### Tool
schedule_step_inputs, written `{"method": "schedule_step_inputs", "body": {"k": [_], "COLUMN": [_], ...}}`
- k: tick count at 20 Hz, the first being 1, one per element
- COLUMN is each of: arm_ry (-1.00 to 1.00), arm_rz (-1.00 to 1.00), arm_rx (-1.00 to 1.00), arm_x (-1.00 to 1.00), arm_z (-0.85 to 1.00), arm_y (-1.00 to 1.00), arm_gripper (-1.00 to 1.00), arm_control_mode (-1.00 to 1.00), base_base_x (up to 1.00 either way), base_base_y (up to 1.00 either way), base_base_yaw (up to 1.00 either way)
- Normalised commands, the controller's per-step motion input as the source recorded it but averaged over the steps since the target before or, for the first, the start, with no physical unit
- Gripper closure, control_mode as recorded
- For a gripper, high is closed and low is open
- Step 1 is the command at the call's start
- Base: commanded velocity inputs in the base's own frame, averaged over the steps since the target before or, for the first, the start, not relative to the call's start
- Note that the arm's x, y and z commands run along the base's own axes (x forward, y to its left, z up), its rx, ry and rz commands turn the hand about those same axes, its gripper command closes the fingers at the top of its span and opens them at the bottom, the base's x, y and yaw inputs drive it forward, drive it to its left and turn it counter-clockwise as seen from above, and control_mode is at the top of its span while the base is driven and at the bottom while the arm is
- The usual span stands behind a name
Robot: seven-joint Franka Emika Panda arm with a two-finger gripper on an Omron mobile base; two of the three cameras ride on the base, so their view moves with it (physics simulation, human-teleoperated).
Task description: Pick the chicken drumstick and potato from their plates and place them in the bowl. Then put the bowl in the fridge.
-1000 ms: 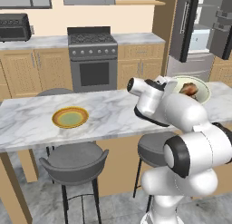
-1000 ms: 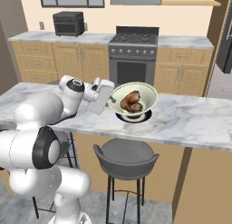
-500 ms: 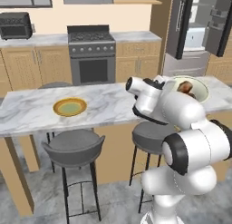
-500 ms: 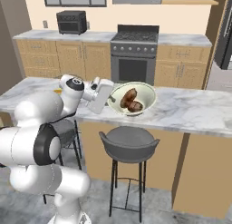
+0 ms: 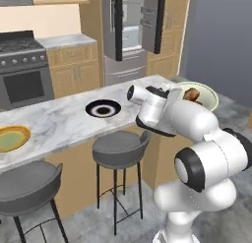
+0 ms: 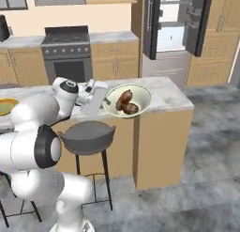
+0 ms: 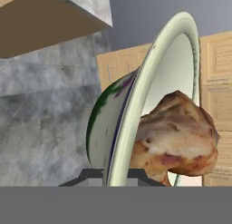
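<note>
- Carrying the loaded bowl (image 6: pixel 127 100) toward the fridge (image 6: pixel 176 24) looks to be the step in hand; both food pieces already sit inside it, so only the stowing remains.
- Gripper (image 6: pixel 106 102) is clamped shut on the near rim of the bowl, with the rim pinched edge-on between the fingers in the hand view.
- Bowl (image 5: pixel 199 95) hangs in the air in front of the marble counter (image 5: pixel 64 116), touching nothing but the gripper, and extends straight ahead of the fingers.
- Chicken drumstick (image 7: pixel 174 139) and potato (image 6: pixel 131 109) lie together in the hollow, just beyond the pinched rim.
- Doing it well, as I judge it: keep the bowl level through any turn, since a rim-only hold lets it tip and the pieces could roll out.
- Fridge stands well apart, across the floor with its doors swung open; approach squarely, clear the door bins, and lower the bowl flat onto a shelf before letting go.
- Two plates, the yellow plate (image 5: pixel 12 137) and the dark plate (image 5: pixel 103 109), lie empty on the counter and need nothing more.
</note>
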Motion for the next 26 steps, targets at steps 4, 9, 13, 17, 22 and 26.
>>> {"method": "schedule_step_inputs", "body": {"k": [4,9,13,17,22,26], "arm_ry": [0.0,0.0,0.0,0.0,0.0,0.0], "arm_rz": [0.0,0.0,0.0,0.0,0.0,0.0], "arm_rx": [0.0,0.0,0.0,0.0,0.0,0.0], "arm_x": [0.0,0.0,0.0,0.0,0.0,0.0], "arm_z": [0.0,0.0,0.0,0.0,0.0,0.0], "arm_y": [0.0,0.0,0.0,0.0,0.0,0.0], "arm_gripper": [1.0,1.0,1.0,1.0,1.0,1.0], "arm_control_mode": [1.0,1.0,1.0,1.0,1.0,1.0], "base_base_x": [0.01,0.22,0.53,0.67,0.76,0.77], "base_base_y": [-0.46,-0.48,-0.53,-0.54,-0.53,-0.51], "base_base_yaw": [-0.62,-0.4,-0.08,0.0,0.0,0.02]}}
